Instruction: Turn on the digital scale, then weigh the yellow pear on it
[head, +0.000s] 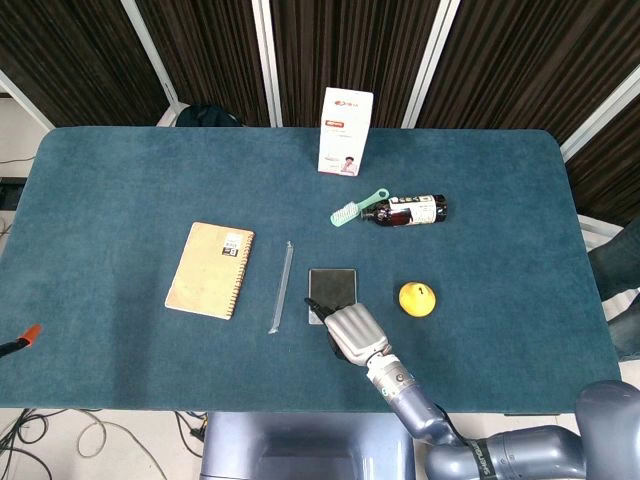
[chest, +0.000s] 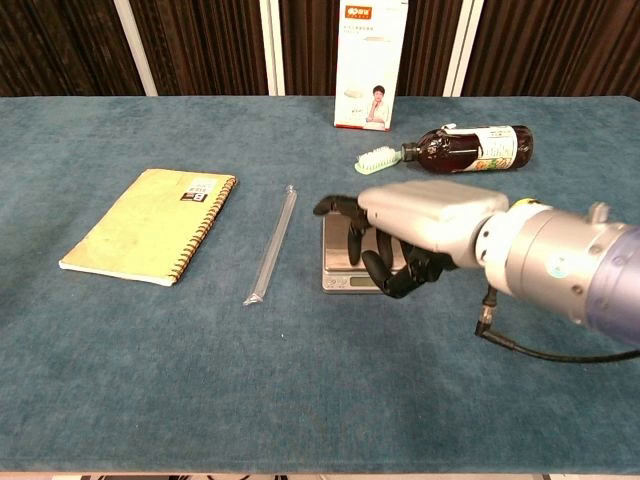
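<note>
Table (head: 120, 180), blue felt top — contents as seen from the head and chest cameras.

Digital scale (head: 332, 286) (chest: 345, 273): small, steel-topped, lying flat near the front centre of the table. Its near end is covered by the right hand (head: 352, 332) (chest: 415, 235), which hangs over the plate with dark fingers (chest: 385, 275) curled downward and holding nothing; whether a fingertip touches the scale cannot be told. Left hand: only a fingertip in view, at the left edge of the head view.

Yellow pear (head: 417, 299): on the felt just right of the scale, apart from it; hidden behind the right hand in the chest view.

Other items:
- spiral notebook (head: 210, 270) (chest: 150, 224), tan cover, well left of the scale;
- clear tube (head: 281, 286) (chest: 271, 244), lying between notebook and scale;
- dark bottle (head: 405, 210) (chest: 468, 149) on its side, behind the scale, cap toward a green brush (head: 357, 208) (chest: 377, 159);
- white box (head: 345, 131) (chest: 370, 63), upright at the far edge.
</note>
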